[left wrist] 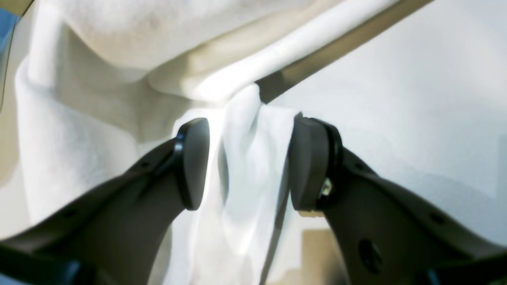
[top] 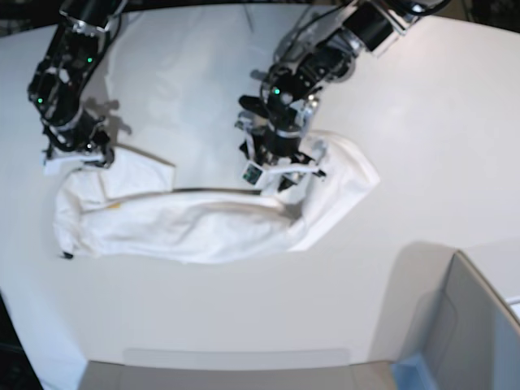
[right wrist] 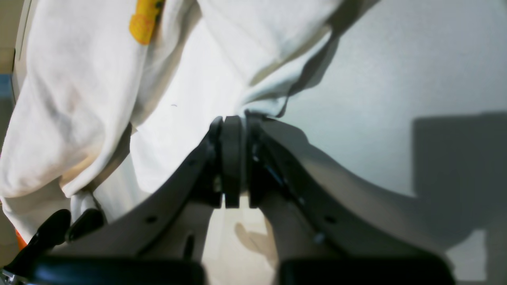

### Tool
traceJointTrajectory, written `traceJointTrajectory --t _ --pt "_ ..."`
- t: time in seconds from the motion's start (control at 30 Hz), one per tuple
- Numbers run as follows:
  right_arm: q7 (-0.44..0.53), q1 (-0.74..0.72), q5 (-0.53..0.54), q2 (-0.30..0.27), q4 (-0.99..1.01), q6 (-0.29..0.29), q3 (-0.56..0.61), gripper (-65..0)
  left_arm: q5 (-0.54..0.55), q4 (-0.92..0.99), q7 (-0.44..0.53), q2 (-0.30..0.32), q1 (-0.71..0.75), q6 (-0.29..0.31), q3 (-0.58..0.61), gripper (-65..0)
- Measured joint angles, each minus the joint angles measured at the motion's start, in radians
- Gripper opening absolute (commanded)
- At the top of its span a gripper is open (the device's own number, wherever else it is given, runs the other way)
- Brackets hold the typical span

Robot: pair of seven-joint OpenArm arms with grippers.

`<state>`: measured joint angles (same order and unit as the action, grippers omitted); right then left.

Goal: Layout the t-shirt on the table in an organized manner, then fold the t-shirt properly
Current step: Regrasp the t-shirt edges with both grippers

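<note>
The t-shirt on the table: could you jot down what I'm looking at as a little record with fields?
garment: white t-shirt, bunched in a long crumpled band, not yet flat
surface: white table
left gripper: open, a hanging fold of cloth between its pads, not pinched
right gripper: shut on an edge of the t-shirt
print: a yellow patch shows in the right wrist view
also there: grey box at the near corner

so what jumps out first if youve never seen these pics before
The white t-shirt lies rumpled in a long band across the middle of the white table. An arm bends over each end of it: the right gripper is pinched shut on a corner of the cloth, while the left gripper is open with a hanging fold of shirt between its pads. A grey box sits at the near corner.
</note>
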<state>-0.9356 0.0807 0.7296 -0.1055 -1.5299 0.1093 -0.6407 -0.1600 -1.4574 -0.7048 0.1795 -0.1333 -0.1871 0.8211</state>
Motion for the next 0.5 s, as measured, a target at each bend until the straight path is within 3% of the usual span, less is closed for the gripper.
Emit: traceJointTrajectory --t 0.07,0.23,0.37,0.5 --pt "0.000 0.000 0.000 -0.002 0.000 0.000 0.004 -65.0 0.003 0.001 0.000 0.000 0.000 0.002 -0.005 -38.8" --pt "0.002 0.008 -0.025 -0.057 -0.002 -0.003 0.098 -65.0 0.003 0.006 -0.008 0.001 0.001 0.008 -0.013 -63.4" --pt "0.008 0.008 -0.150 -0.066 -0.095 0.007 0.139 -65.0 0.014 0.002 -0.008 -0.016 0.014 0.019 -0.120 -65.0" --pt "0.104 0.005 -0.268 -0.069 -0.259 -0.006 0.230 -65.0 0.025 -0.159 -0.039 -0.013 0.079 0.016 -0.248 -65.0"
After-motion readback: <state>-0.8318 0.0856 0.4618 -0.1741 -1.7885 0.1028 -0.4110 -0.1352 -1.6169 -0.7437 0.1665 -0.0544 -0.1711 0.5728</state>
